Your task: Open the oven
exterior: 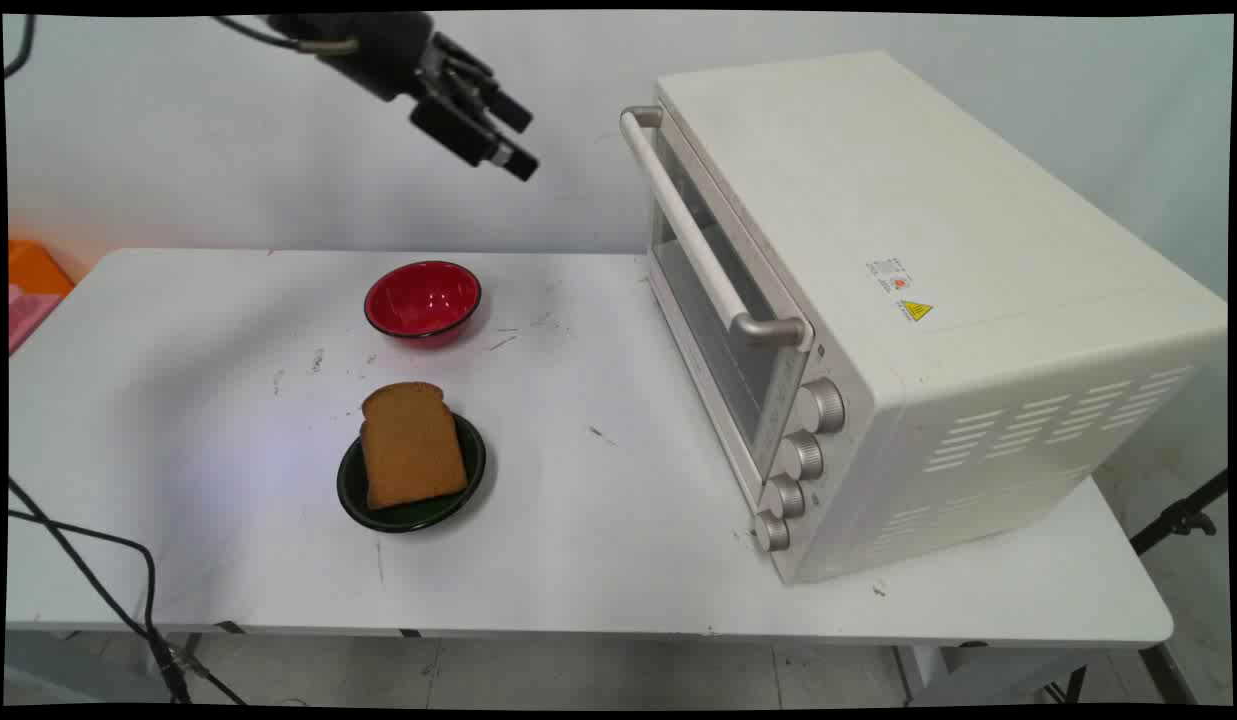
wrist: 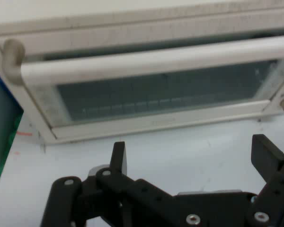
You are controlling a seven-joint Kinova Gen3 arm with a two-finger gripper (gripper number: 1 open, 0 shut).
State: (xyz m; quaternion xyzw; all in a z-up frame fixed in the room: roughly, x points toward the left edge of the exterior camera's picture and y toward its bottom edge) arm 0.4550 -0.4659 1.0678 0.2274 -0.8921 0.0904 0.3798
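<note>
The hand [exterior: 513, 135] hangs empty, fingers apart, facing one oven [exterior: 908, 300]. On the desk [exterior: 598, 560]: one red bowl [exterior: 423, 299], one bread slice [exterior: 410, 445] on one plate [exterior: 398, 515].

Hand: matte black two-finger hand [exterior: 513, 135] [wrist: 189, 163], blocky and angular.
Fingers: flat, squared black fingers [wrist: 118, 158].
Linkage: black jointed bars with small silver screws [wrist: 193, 219].
Cable: thin black cable [exterior: 278, 38] trailing from the wrist.
</note>
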